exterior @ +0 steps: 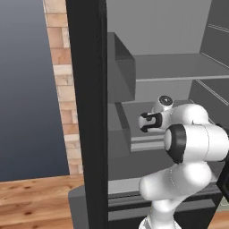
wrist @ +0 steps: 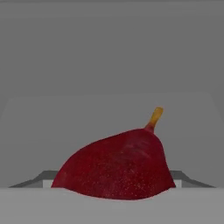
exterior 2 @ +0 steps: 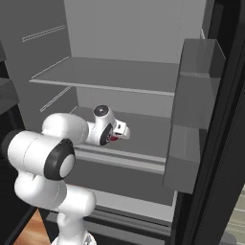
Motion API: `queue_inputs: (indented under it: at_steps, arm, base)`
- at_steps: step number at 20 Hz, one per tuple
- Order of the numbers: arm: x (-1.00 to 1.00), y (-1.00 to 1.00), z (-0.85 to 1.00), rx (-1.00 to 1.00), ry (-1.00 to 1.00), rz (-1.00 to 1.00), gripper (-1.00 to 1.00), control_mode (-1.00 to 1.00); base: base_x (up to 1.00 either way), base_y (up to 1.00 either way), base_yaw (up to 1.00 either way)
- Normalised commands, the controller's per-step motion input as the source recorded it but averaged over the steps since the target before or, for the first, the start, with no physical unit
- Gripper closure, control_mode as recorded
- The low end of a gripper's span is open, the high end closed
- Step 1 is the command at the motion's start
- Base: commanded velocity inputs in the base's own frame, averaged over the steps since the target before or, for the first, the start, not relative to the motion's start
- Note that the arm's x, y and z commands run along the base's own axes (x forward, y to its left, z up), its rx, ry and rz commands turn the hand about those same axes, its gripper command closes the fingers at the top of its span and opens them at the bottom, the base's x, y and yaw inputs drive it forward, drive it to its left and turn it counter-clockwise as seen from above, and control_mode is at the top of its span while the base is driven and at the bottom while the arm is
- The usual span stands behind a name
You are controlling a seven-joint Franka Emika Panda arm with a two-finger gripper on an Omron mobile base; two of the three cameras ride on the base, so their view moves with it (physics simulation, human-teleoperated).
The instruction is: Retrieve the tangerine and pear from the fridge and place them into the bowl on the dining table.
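The fridge (exterior 2: 119, 76) stands open, and my arm reaches in over its middle shelf (exterior 2: 143, 127). A dark red pear (wrist: 116, 166) with a short yellow stem lies on that shelf and fills the lower hand view. My gripper (wrist: 113, 181) is around it, with a fingertip (wrist: 46, 178) against each flank. From the right base view, a sliver of the pear (exterior 2: 113, 138) shows red at the gripper (exterior 2: 117, 134). The tangerine, the bowl and the dining table are out of view.
The black left fridge door (exterior: 87, 112) stands edge-on close to the arm, with grey door bins (exterior: 120, 71). The right door's bins (exterior 2: 194, 91) hang beside the shelf. An upper shelf (exterior 2: 110, 72) lies above the hand. Brick wall (exterior: 62, 85) and wood floor (exterior: 36, 197) are at left.
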Motion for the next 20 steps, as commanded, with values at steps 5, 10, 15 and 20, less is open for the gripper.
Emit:
queue_inputs:
  at_steps: [5,10,15,20]
  arm:
    - [0.02,0.00,-0.10,0.00,0.01,0.00,1.00,-1.00]
    - [-0.77,-0.25,0.11,0.02,-0.05,0.00,1.00,-1.00]
    - [-1.00,-0.37,0.76,0.03,-0.15,0.07,1.00,-1.00]
    - [-1.00,-0.14,1.00,0.00,-0.13,0.11,1.00,-1.00]
  base:
    - [0.00,0.00,0.00]
    - [0.00,0.00,0.00]
    - [0.00,0.00,0.00]
    - [0.00,0.00,0.00]
